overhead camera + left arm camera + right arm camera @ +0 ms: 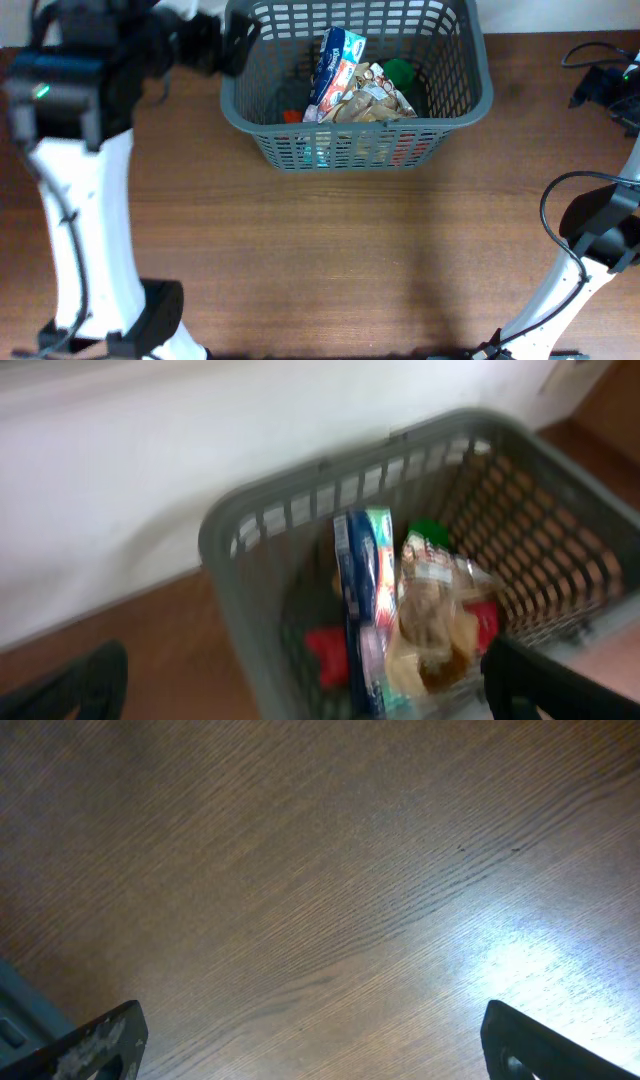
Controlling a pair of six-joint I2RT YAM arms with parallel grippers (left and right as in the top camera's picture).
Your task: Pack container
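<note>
The container (350,150), a rectangular basket moulded in dark grey plastic, is set on the far part of the table (330,260), a little right of centre in the overhead view. Its sides are pierced by a lattice of upright slots and topped by a thick, smooth rim with rounded corners. Inside it, a tall blue carton (336,62) with glossy printed faces is stood on edge, and a crinkled clear bag (375,98) of pale brown, biscuit-like pieces is laid against it. A green item (402,70) is glimpsed behind the bag and a red item (292,116) low beside the carton; what these 2 are cannot be told.

The table is faced in brown wood grain. Its fine streaked lines are shown closely in the right wrist view, where a bright patch of glare is spread across them.

The left gripper (232,45) is held just beside the container's left rim and is blurred in the overhead view. In the left wrist view its 2 dark fingers (70,685) are seen spread wide at the lower corners, with nothing pinched between them. A plain white wall (150,480) is seen behind the basket.

The right gripper (310,1040) is held above the wood grain, well apart from the container. Its 2 fingers (95,1040), scuffed pale at the tips, are likewise spread wide, and nothing is gripped.
</note>
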